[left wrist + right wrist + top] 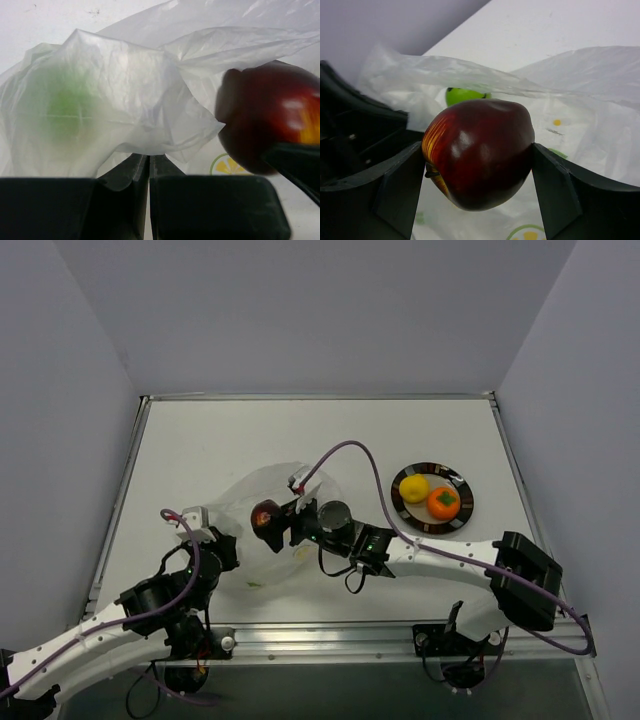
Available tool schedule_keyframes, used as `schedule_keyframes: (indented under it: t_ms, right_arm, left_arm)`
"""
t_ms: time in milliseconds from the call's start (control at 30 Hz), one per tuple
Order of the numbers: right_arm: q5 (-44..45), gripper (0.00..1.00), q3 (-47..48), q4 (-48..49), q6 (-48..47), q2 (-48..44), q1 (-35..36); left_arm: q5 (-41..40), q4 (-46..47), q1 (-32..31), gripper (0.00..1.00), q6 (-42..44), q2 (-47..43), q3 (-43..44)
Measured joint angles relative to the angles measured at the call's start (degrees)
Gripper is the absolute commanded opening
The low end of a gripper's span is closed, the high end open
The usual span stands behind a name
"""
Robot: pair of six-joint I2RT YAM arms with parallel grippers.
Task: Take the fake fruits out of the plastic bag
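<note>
Near the front middle of the bench (250, 440), between my two arms, lies the plastic bag (250, 560), crumpled, white and see-through, with small citrus-slice prints. Right claw (477, 170) clamped on a red apple (480, 150): one finger (400, 175) on each flank, apple fully filling the gap, a yellow-streaked patch on its left side in the right wrist view. From the top view the apple sits over the middle of the bag, bag film under and behind it; whether it's clear of the opening I can't tell.

Left claw (149, 162) closed, fingers pressed together with a fold of the bag film pinched between them at the bag's left edge. The film puffs up just beyond my fingertips.

One green fruit (65, 107) inside the bag, blurry through the plastic in the left wrist view; the right wrist view shows its top poking out behind the apple.

Plate (462, 518), dark and round, to the right of the bag and well apart from it. It carries a yellow fruit (413, 488) and an orange fruit (443, 503), touching each other.
</note>
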Motion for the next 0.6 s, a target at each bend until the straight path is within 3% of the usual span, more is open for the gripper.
schedule_keyframes:
  t_ms: [133,333,467,600]
  right_arm:
    - [-5.6,0.53,-4.8,0.3,0.5,-8.3,-1.1]
    - [-13.3,0.54,-8.5,0.3,2.5,-17.4,-9.6]
    - [-16.6,0.56,-8.5,-0.6,4.0,-17.9,-11.9]
    - [-19.8,0.57,-8.4,-0.8,5.2,-12.7,-12.6]
  left_arm:
    - [-0.2,1.2,0.0,0.02,0.9,0.6,0.0]
    - [-0.9,3.1,0.0,0.02,2.2,0.6,0.1]
    - [-1.2,4.5,0.4,0.02,3.0,0.6,0.4]
    - [-1.4,5.7,0.5,0.02,3.7,1.3,0.8]
